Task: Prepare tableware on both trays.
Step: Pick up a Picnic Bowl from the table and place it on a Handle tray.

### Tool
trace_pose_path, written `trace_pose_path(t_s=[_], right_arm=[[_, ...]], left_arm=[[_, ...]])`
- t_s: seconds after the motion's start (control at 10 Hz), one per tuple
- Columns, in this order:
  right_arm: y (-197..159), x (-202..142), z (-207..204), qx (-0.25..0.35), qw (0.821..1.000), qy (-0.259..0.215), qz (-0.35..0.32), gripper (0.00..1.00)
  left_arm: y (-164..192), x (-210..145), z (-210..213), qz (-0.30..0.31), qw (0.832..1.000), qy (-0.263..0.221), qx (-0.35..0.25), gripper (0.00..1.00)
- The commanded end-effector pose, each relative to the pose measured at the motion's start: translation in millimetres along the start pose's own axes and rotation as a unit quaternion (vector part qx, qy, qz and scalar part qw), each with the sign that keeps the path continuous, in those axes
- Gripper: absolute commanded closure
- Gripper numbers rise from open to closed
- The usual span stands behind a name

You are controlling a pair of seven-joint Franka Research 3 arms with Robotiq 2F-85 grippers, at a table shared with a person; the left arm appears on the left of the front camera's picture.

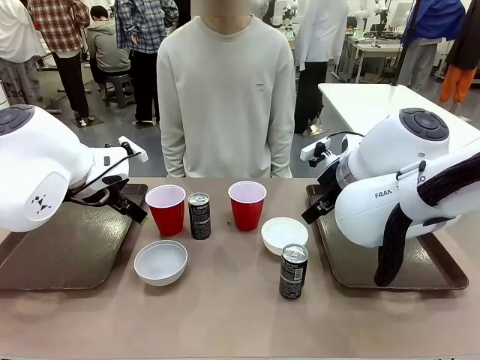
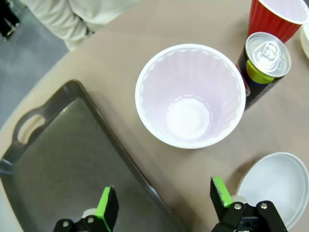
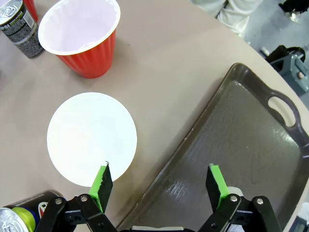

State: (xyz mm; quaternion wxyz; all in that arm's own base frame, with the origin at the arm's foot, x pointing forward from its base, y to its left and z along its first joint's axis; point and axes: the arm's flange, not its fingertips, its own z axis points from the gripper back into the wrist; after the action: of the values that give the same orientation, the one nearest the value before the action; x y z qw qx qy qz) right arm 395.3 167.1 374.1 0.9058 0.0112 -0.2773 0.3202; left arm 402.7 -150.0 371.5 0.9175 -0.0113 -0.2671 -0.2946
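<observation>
Bright, even light; sharp, soft shadows

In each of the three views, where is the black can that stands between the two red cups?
Front view: the can is near the middle, between the left red cup and the right red cup.
Left wrist view: the can is at the upper right, beside the left red cup, seen from above.
Right wrist view: the can is in the top left corner.
Shared landmark: the right red cup, next to the can.
</observation>
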Motion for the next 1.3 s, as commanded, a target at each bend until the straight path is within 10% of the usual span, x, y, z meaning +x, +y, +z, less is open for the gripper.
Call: trace_pose_path(t_s=[0.0, 0.5, 0.9, 1.2], right_arm=[[0, 0, 0, 0.000, 1.000, 0.000, 0.000, 0.00], [0, 0, 0, 0.000, 1.000, 0.000, 0.000, 0.00], [21, -23, 117, -0.053, 0.998, -0.010, 0.013, 0.00], [21, -104, 160, -0.013, 0.994, 0.095, -0.058, 0.00]], left_arm=[[0, 0, 0, 0.000, 1.000, 0.000, 0.000, 0.00], [0, 0, 0, 0.000, 1.000, 0.000, 0.000, 0.00], [-2, -24, 67, -0.026, 0.997, 0.057, -0.037, 0.00], [-23, -76, 114, -0.055, 0.984, 0.143, -0.091, 0.00]])
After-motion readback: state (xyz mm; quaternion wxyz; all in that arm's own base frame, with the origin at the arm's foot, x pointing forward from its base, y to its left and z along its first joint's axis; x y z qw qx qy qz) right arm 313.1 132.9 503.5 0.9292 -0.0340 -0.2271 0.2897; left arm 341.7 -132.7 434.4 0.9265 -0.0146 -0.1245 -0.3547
